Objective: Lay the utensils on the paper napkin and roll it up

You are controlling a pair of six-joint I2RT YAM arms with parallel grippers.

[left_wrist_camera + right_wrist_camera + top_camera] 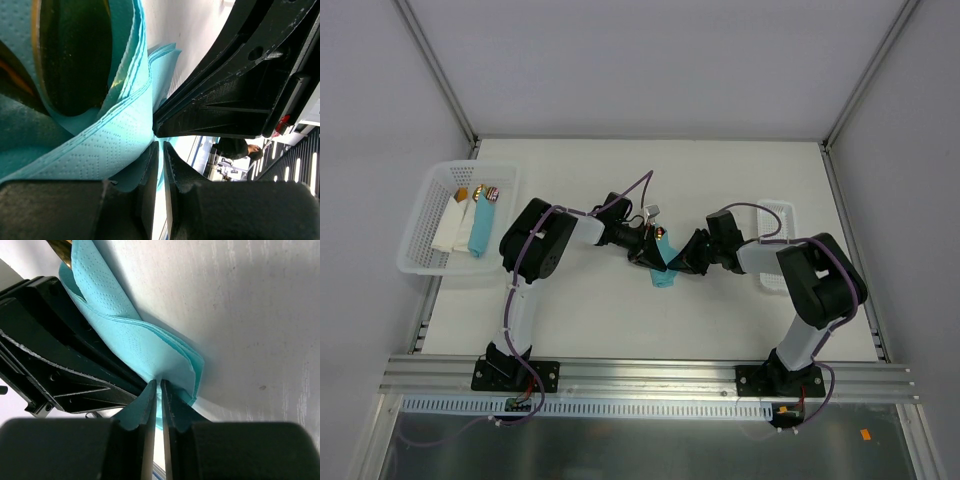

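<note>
- Rolling looks like the step in hand: the paper napkin [663,270] lies mid-table between the two arms, curled around at least one brownish-gold utensil [60,247].
- The left gripper [161,150] stands narrow, its jaws pinching a fold of the napkin's edge.
- The right gripper [159,386] is likewise narrow, nipping the layered corner close over the table [620,320]; whether that corner touches the surface I cannot tell.
- Both grips hold thin paper only, so pull gently; a hard tug would probably tear it.
- Turn the two wrists together and the same way, so the roll tightens evenly instead of twisting.
- Watch the utensil tip poking out at the far end: tilt the bundle and it may slide free.
- Let go with one gripper at a time, once the loose flap is tucked under.
</note>
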